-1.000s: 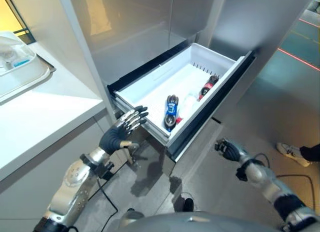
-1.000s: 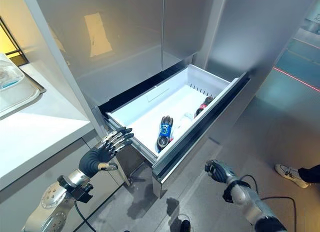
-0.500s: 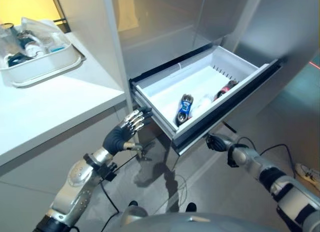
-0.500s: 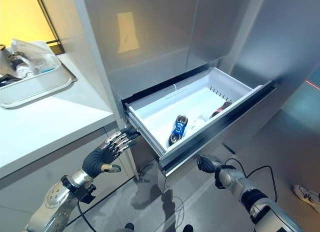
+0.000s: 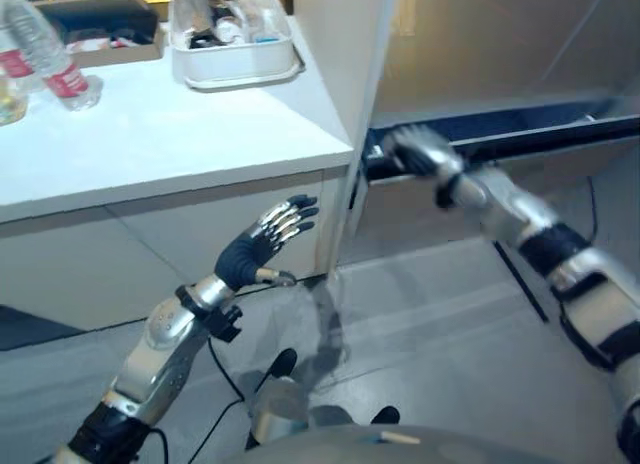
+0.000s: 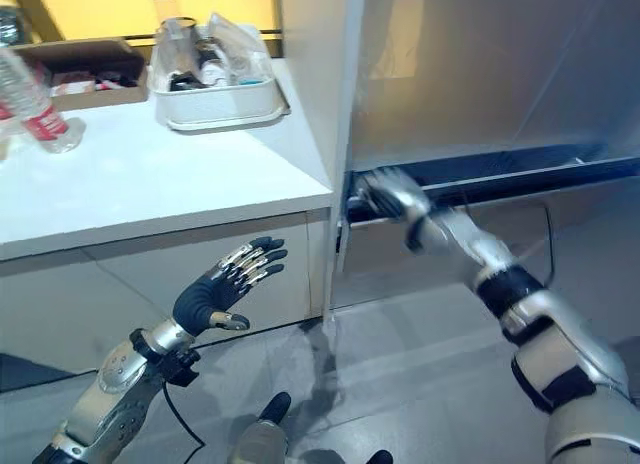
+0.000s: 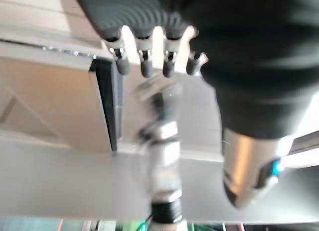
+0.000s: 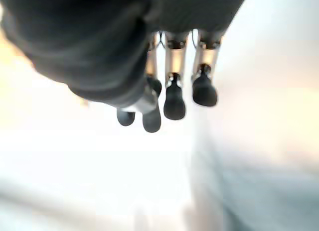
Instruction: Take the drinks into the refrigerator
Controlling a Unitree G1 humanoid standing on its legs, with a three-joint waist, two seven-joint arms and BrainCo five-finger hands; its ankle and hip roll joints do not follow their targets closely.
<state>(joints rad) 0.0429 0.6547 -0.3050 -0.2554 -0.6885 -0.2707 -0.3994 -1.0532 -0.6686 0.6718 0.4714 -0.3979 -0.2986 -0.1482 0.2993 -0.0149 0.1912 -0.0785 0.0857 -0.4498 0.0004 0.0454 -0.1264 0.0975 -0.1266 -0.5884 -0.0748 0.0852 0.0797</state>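
The refrigerator's bottom drawer (image 5: pixel 520 136) shows as a thin dark slot, pushed almost fully in, and the drinks inside it are hidden. My right hand (image 6: pixel 385 196) is moving fast at the left end of the drawer front (image 6: pixel 500 174), its fingers (image 8: pixel 174 99) relaxed and holding nothing. Lower down, my left hand (image 5: pixel 262 244) hangs in the air in front of the white counter's cabinet, fingers (image 7: pixel 144 61) straight and spread, empty. A clear water bottle (image 6: pixel 33 109) with a red label stands on the counter at the far left.
The white counter (image 5: pixel 160 134) runs along the left, ending at the refrigerator's side panel (image 6: pixel 320 84). A white tub (image 6: pixel 215 92) with bottles and wrapped items sits near its right end. A brown box (image 6: pixel 85 64) stands behind. Grey floor (image 5: pixel 430 334) lies below.
The camera has swung left, bringing the counter into view. The drawer went from wide open to nearly shut. My right hand rose from under the drawer to its front.
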